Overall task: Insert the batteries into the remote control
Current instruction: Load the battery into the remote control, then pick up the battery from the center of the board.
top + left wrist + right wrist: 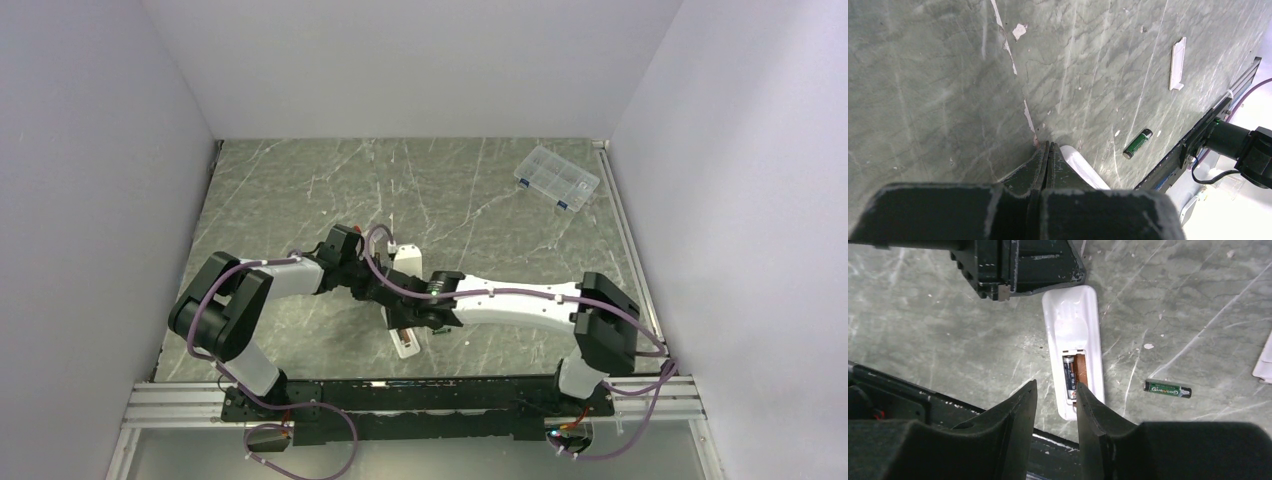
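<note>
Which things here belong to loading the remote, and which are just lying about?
Belong to the job:
- remote control, back open
- seated battery, in the remote's bay
- loose battery, on the table beside the remote

Just lying about:
- white sliver, possibly the cover, lying apart from the remote
- clear compartmented box, far right corner

Two batteries: a seated battery [1069,377] in the one remote [1073,325], and a loose battery [1168,389] at its 3 o'clock. One white cover [1177,64]. One clear box [556,179], at 1 o'clock in the top view.
</note>
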`<move>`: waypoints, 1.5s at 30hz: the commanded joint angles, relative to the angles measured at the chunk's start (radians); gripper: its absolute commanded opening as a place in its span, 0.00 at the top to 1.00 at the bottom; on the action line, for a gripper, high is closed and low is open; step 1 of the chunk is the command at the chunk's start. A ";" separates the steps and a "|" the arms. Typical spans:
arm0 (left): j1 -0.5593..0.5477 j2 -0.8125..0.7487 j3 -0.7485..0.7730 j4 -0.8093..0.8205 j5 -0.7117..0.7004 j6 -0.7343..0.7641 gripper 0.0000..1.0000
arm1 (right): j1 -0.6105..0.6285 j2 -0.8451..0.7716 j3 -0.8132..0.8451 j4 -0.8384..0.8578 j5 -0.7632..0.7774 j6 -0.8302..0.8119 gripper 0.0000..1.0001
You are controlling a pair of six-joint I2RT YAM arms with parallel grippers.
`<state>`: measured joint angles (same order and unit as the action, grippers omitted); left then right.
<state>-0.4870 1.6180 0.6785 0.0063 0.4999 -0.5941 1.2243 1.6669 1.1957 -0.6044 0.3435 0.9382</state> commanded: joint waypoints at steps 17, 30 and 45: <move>-0.002 -0.170 0.059 -0.174 -0.102 0.005 0.87 | -0.053 -0.223 -0.203 -0.117 0.047 -0.043 0.59; -0.002 -0.390 0.068 -0.323 -0.096 -0.057 0.76 | -0.134 -0.285 -0.362 -0.021 -0.103 0.094 0.56; -0.002 -0.613 0.164 -0.554 -0.080 -0.046 0.40 | -0.191 -0.314 -0.485 0.140 -0.194 0.321 0.54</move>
<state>-0.4870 1.0481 0.7856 -0.4706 0.4061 -0.6521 1.0492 1.3827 0.7258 -0.5175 0.1642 1.1664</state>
